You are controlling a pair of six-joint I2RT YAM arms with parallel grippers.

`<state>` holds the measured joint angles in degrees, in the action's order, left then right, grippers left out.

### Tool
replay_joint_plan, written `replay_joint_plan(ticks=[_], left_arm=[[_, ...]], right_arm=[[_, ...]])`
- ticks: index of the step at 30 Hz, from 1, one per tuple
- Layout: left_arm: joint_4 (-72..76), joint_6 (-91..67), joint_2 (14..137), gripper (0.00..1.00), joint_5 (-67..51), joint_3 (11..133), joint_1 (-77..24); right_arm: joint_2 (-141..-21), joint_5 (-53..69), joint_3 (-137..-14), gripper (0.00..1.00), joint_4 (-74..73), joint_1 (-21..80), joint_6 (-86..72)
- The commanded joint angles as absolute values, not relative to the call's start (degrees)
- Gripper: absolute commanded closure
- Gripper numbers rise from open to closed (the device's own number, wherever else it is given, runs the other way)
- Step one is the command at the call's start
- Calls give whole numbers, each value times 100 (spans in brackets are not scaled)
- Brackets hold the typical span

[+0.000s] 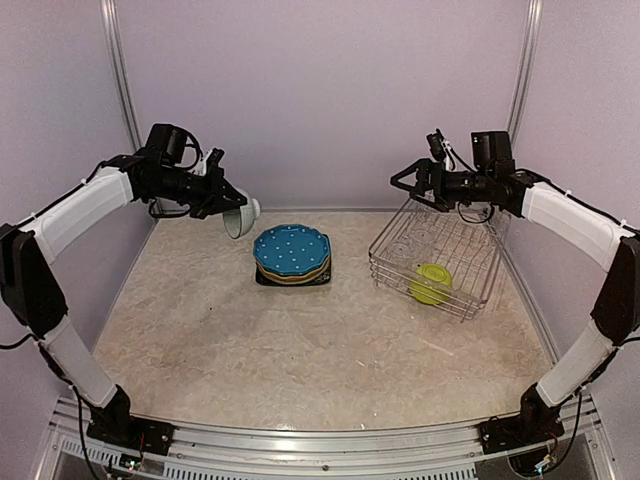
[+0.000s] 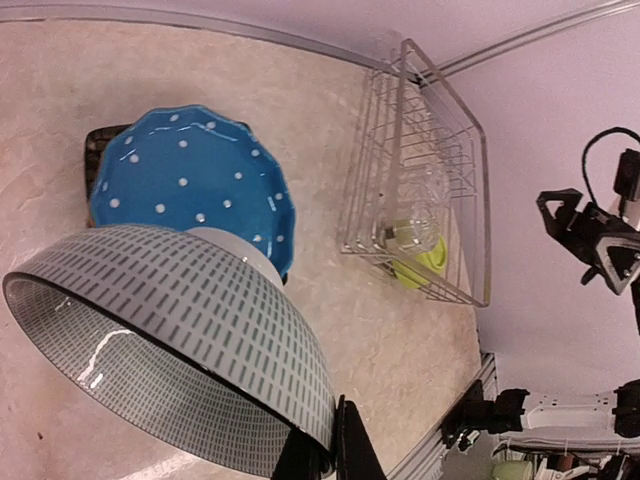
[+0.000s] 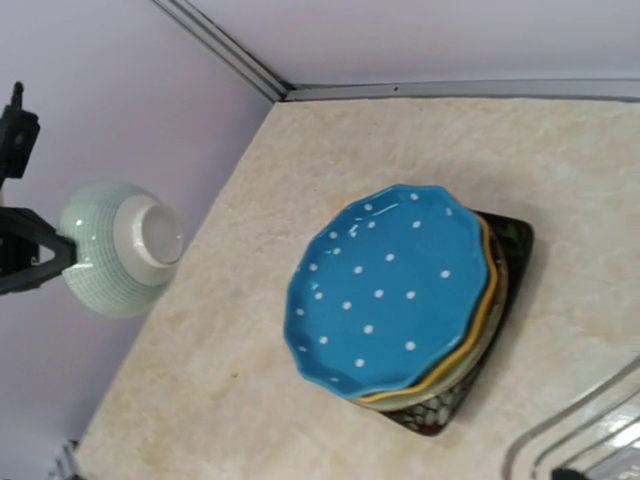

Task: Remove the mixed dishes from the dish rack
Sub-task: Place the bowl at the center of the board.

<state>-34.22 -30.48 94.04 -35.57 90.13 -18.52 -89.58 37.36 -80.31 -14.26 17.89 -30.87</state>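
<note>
A: A kitchen?
B: No, a robot lab cell. Plain lilac walls and aluminium posts stand behind the fingers, a mottled beige desk lies below them, and two arms are bolted to a metal rail at its edge.

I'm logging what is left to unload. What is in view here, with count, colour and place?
Blue plate: one, blue with white dots, top of the stack at mid-table.
Yellow plate: one, yellow, directly under the blue plate.
Black plate: one, black and square, bottom of the stack.
Rack: one, silver wire, right of the stack.
Lime bowl: one, lime green, near end of the rack.
Glass: at least one, clear, inside the rack.
Grey-green bowl: one, pale grey-green, held in the air left of the stack.
Table: one, beige.
Left claw: shut on the grey-green bowl's rim.
Right claw: open, above the rack's far end.
</note>
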Motion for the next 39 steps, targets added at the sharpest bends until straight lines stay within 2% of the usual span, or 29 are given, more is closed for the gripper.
replay_joint_plan(ticks=[1,8,14,23,39], left_arm=[[-5424,-2202,9466,100,-2134,9586,-1733],[-6559,-2059,10310,100,-1262,10281,-1399],[-6958,-1992,11032,100,-1059,10806,-1362],[-7162,-1768,12108,100,-780,11514,-1524],[-7095,-1688,12972,98,-910,12010,-1792]], right_arm=[[-9056,3485,-8326,2,-2167,1732,-2493],[-9061,3317,-8310,2,-2393,1709,-2340],[-9031,3240,-8289,2,-2516,1703,-2271],[-9054,3186,-8269,2,-2630,1672,-2252],[-9237,3208,-8425,3,-2710,1655,-2286]])
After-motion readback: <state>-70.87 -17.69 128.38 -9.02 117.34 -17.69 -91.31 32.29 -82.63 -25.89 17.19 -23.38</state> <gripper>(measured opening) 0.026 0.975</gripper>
